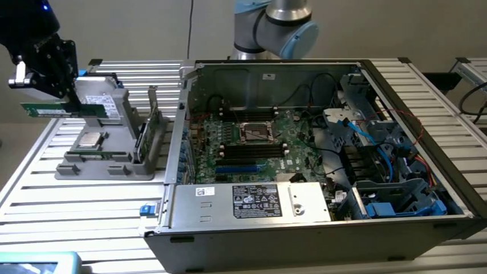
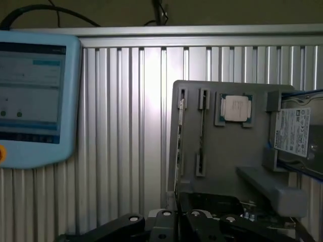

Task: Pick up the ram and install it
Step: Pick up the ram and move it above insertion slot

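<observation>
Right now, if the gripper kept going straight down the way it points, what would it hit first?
Likely the gray parts holder: the gripper, shut on the ram, points down over it. Depth is unclear; it might land on the slatted table instead.

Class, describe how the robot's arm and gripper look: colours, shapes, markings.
The arm is a silver-grey tube with rounded joints capped in light blue. The gripper is black and blocky, with a pale metal piece on one side. The wrist view shows its black linkages with round pivot pins.
</observation>
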Tool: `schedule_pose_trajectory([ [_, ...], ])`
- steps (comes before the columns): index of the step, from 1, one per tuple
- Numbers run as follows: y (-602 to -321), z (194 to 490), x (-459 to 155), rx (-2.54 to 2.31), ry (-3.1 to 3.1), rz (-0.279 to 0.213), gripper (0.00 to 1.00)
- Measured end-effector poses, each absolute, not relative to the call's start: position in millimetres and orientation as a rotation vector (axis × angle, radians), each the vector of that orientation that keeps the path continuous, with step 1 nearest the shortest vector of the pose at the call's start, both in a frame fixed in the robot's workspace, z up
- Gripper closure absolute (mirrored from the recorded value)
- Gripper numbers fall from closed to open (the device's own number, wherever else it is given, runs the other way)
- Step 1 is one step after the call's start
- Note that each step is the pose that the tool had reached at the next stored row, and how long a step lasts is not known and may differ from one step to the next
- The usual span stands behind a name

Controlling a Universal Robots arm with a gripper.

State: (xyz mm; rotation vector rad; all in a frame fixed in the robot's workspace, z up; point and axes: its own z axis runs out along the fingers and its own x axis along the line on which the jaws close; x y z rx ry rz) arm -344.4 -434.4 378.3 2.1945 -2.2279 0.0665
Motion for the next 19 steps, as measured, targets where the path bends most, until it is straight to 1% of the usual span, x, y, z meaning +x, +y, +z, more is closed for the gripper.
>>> schedule_pose_trajectory([
  [10, -437.5, 419.2, -302.6, 2.199, -2.232, 0.056, 0.87],
  [14, -437.5, 426.1, -284.7, 2.199, -2.233, 0.055, 0.87],
  [19, -437.5, 427.1, -261.8, 2.199, -2.233, 0.055, 0.87],
])
